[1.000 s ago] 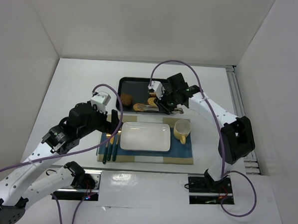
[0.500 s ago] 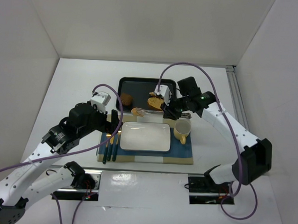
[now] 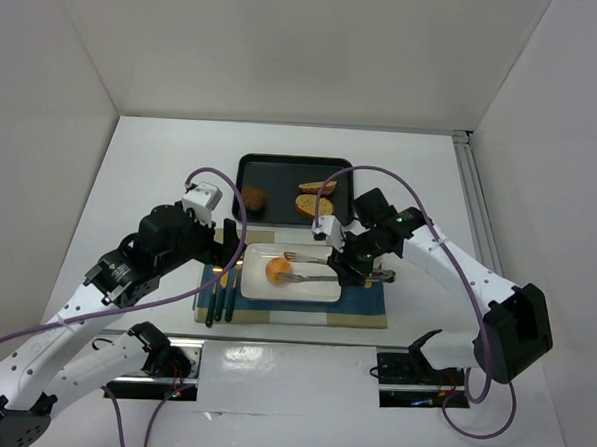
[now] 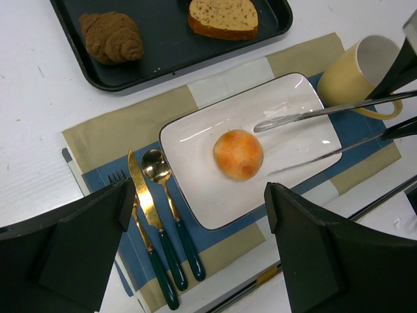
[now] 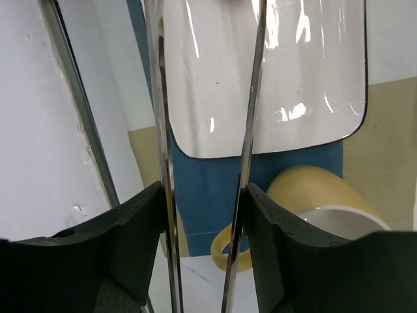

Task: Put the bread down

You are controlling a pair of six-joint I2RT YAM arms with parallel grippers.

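Observation:
A round golden bread roll [image 3: 278,271] lies on the white rectangular plate [image 3: 310,289]; it also shows in the left wrist view [image 4: 238,154] on the plate [image 4: 195,140]. My right gripper [image 3: 354,267] is shut on metal tongs [image 3: 315,256]. The tongs' arms [image 4: 313,112] are spread, and their tips end just right of the roll. In the right wrist view my gripper [image 5: 205,202] presses the two tong arms [image 5: 251,130] over the plate's end. My left gripper [image 3: 229,248] is open and empty, above the placemat's left side [image 4: 199,202].
A black tray [image 3: 281,168] behind the plate holds a brown croissant [image 3: 253,198] and two bread slices [image 3: 313,206]. A yellow mug [image 4: 355,72] stands right of the plate. A gold knife [image 4: 146,195], a spoon and a fork lie left of it on the blue and tan placemat [image 3: 364,309].
My right arm swung from the tray toward me, carrying the roll in the tongs to the plate. The roll now lies on the plate with the tong tips spread. The left arm stayed still.

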